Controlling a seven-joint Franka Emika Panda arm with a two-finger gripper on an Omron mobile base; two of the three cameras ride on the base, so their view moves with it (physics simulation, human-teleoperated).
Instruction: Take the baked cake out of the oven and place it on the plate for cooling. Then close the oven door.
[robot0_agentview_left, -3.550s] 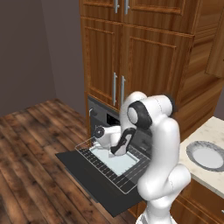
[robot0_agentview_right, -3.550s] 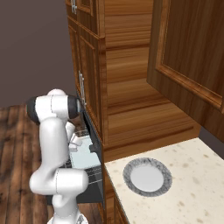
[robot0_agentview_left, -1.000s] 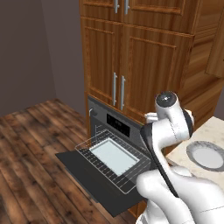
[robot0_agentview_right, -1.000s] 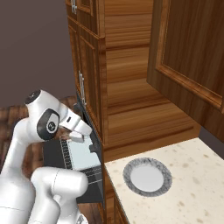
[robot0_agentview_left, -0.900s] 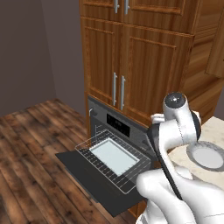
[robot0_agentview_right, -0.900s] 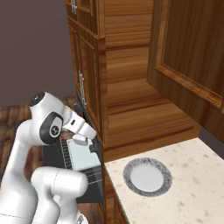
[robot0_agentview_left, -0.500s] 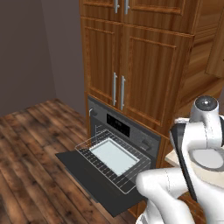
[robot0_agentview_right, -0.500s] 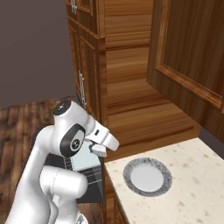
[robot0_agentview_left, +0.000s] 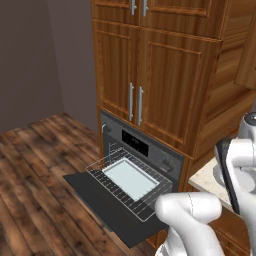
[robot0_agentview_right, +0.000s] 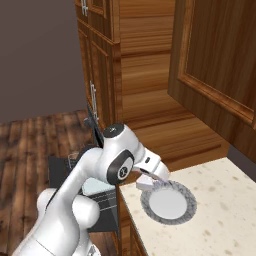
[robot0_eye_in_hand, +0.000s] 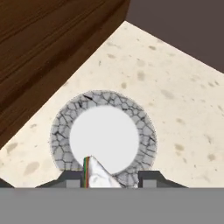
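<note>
The plate (robot0_eye_in_hand: 104, 134) sits bare on the speckled table (robot0_eye_in_hand: 183, 109), near its edge by the wooden cabinet wall (robot0_eye_in_hand: 48, 48). Above the plate's near rim, the fingers (robot0_eye_in_hand: 72, 178) pinch the baked cake (robot0_eye_in_hand: 97, 174), its pointed tip aimed toward the plate's centre. In the oven (robot0_agentview_left: 142, 150), the baking tray (robot0_agentview_left: 131, 178) lies on the pulled-out wire rack (robot0_agentview_left: 112, 165) over the lowered oven door (robot0_agentview_left: 95, 195). Open tabletop spreads beyond the plate.

Both base views look forward and down from behind the arm, sharing the oven (robot0_agentview_left: 142, 150). The hand view looks closely down on the plate (robot0_eye_in_hand: 61, 131).
</note>
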